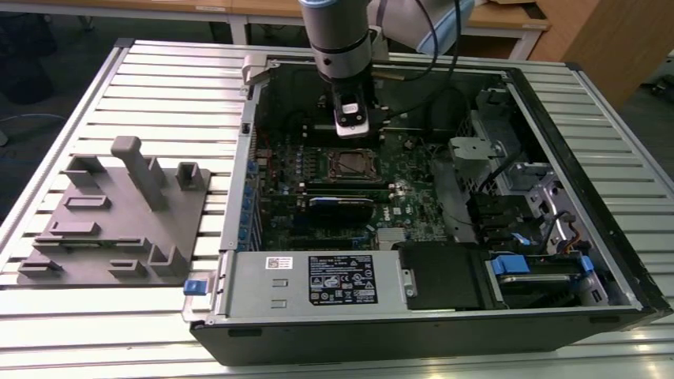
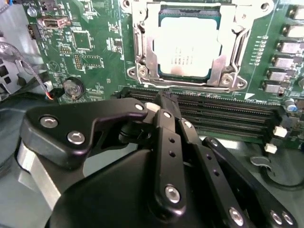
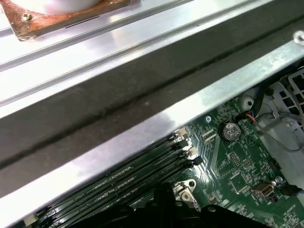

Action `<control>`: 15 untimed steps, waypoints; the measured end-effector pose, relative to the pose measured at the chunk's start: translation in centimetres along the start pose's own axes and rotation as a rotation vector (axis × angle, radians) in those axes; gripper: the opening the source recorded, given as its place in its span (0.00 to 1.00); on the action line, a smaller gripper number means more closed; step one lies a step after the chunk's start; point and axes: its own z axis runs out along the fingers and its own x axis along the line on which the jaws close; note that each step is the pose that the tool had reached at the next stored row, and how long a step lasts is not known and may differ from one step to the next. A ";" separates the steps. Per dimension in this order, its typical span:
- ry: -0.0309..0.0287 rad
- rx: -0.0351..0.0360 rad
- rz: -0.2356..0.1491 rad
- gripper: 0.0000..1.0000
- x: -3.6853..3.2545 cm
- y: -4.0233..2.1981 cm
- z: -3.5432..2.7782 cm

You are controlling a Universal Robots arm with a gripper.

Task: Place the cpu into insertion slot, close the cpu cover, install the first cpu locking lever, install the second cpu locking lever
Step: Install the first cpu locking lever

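Second wrist view: jaws of gripper (image 2: 164, 102) together, empty, near cpu (image 2: 186, 45).

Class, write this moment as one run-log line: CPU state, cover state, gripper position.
cpu: seated in insertion slot | cpu cover: down over it | gripper: shut, empty, beside socket above memory slots

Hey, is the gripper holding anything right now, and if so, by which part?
Nothing. The gripper is shut and empty above the memory slots; the cpu already sits in the insertion slot.
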 end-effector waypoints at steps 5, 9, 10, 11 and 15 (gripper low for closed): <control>-0.0002 -0.0001 0.000 0.10 -0.29 0.10 0.49; -0.0008 -0.0004 0.000 0.10 -0.24 0.01 0.93; -0.0008 -0.0004 0.000 0.10 -0.23 -0.01 1.00; -0.0008 -0.0004 0.000 0.10 -0.23 -0.02 1.05; -0.0008 -0.0005 0.000 0.10 -0.23 -0.04 1.20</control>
